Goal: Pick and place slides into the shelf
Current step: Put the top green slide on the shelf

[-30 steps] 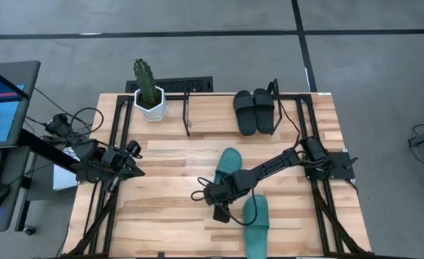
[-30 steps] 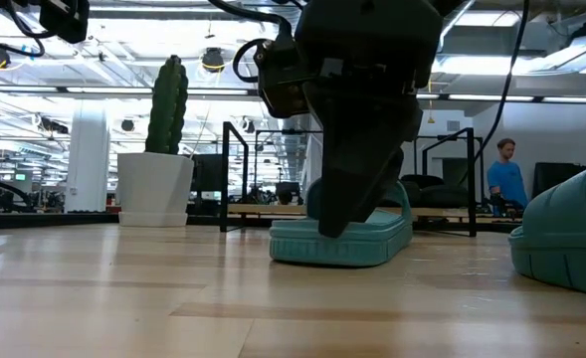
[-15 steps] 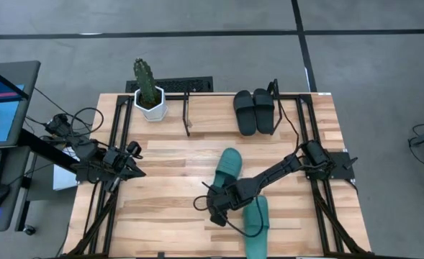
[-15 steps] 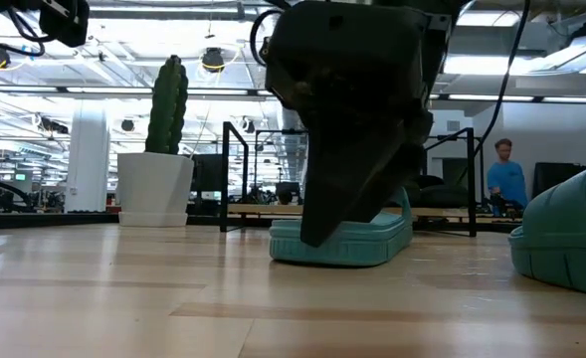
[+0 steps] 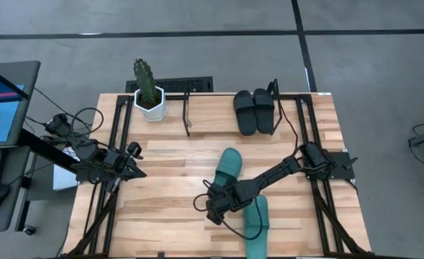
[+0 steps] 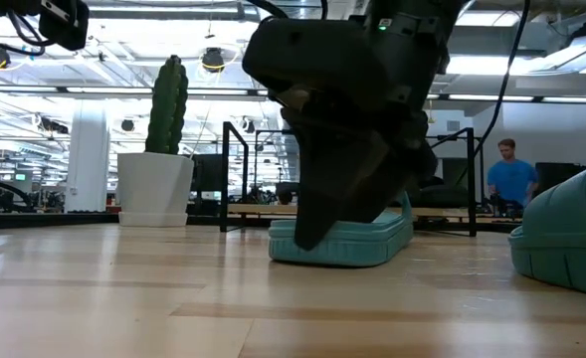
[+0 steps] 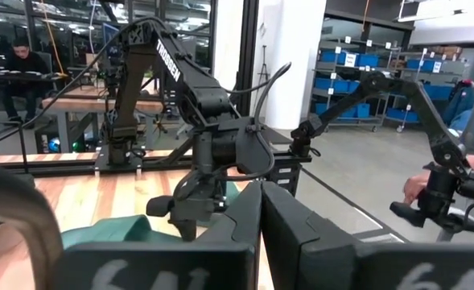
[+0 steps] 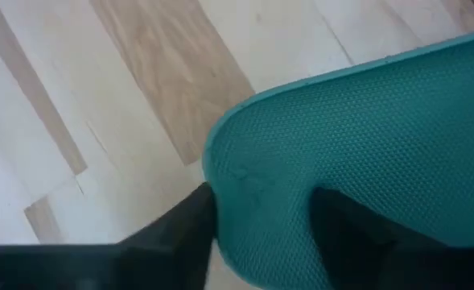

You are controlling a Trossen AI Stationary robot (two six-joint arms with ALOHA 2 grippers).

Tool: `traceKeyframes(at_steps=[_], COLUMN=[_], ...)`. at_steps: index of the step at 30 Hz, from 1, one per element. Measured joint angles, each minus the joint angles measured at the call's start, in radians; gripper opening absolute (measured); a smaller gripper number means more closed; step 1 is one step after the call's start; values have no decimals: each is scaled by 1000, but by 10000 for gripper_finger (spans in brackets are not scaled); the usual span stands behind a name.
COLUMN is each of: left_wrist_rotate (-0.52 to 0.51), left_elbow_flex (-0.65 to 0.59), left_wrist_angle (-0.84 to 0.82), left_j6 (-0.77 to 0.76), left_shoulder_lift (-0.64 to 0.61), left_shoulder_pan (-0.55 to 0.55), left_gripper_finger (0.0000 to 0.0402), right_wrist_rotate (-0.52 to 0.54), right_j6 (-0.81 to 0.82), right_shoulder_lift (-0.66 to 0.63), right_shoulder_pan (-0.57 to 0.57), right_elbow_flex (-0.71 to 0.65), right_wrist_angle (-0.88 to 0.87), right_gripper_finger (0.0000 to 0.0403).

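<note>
Light wooden plank desk point(image 5: 168, 165) stands on a grey floor, with black mounting rails along both sides. At its far edge sits the low black thin-metal-frame shelf point(image 5: 188, 108). Two black foam slide sandals point(image 5: 254, 111) lie side by side at the right end of the shelf. A green cactus in a white pot point(image 5: 149, 92) stands at the left end.

Two teal-green foam slide sandals lie on the desk centre. The farther teal sandal point(image 5: 229, 164) points toward the shelf. The nearer teal sandal point(image 5: 255, 224) lies close to the front edge.

The right claw point(image 5: 213, 208) is lowered at the heel end of the farther teal sandal. In the right wrist view, one dark finger point(image 8: 180, 229) sits beside the sandal rim point(image 8: 220, 173) and the other rests on the textured footbed, so the jaws straddle the rim at a moderate gap.

The left claw point(image 5: 138, 172) waits at the left side of the desk, fingers pressed together.
</note>
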Motion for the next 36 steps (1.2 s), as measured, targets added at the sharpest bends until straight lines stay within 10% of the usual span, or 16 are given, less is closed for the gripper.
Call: traceKeyframes(at_steps=[9,36], left_wrist_rotate=[0,48], left_elbow_flex=[0,0], left_wrist_angle=[-6,-13], left_j6=[6,-10], left_shoulder_lift=[0,0], left_shoulder_pan=[0,0], left_gripper_finger=[0,0], right_wrist_rotate=[-34,155], right_j6=[48,9], right_shoulder_lift=[15,63], right_shoulder_pan=[15,122], right_elbow_flex=[30,542], right_wrist_angle=[-9,-703], right_gripper_finger=[16,0])
